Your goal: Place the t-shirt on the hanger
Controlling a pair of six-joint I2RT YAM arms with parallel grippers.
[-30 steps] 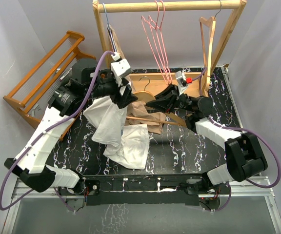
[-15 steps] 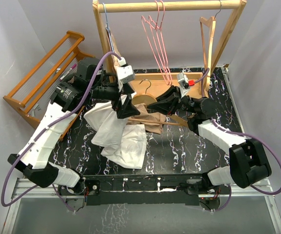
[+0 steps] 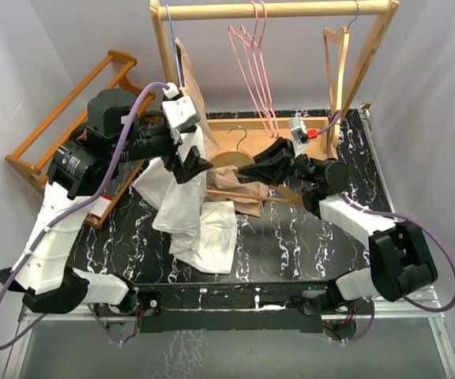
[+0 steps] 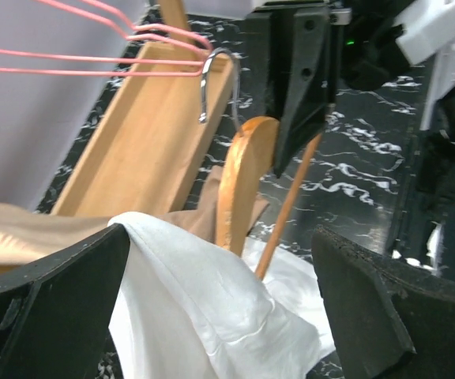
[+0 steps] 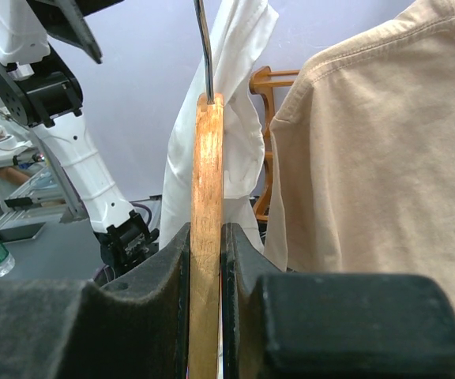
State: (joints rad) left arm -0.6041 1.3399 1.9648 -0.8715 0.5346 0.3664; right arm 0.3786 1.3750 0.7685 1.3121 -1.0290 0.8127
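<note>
Top view: left gripper (image 3: 192, 166) at centre-left, spread wide, pinching nothing. T-shirt (image 3: 197, 217) draped beneath, trailing down onto the table (image 3: 306, 237) at lower centre. Right gripper (image 3: 257, 167) at centre, clamped on a wooden hanger (image 3: 231, 158). Pink hanger (image 3: 253, 71) up on the rail (image 3: 291, 9), upper centre, well apart from both grippers. Correct hanger in hand, so white cotton to be threaded onto wood rather than pink wire.

Left wrist view: fingers (image 4: 54, 300) far apart at the bottom corners, white cloth lying loose between, unpinched. Could slide off and heap up on any lift or swing. Beige garment (image 4: 22, 229) at the left edge, touching the t-shirt; easy to catch along with it on closing.

Right wrist view: jaws shut tight on the wooden hanger at centre. T-shirt hanging at upper centre, beige garment filling the right. Risk of snagging either fabric on the metal hook (image 5: 204, 47) while turning.
</note>
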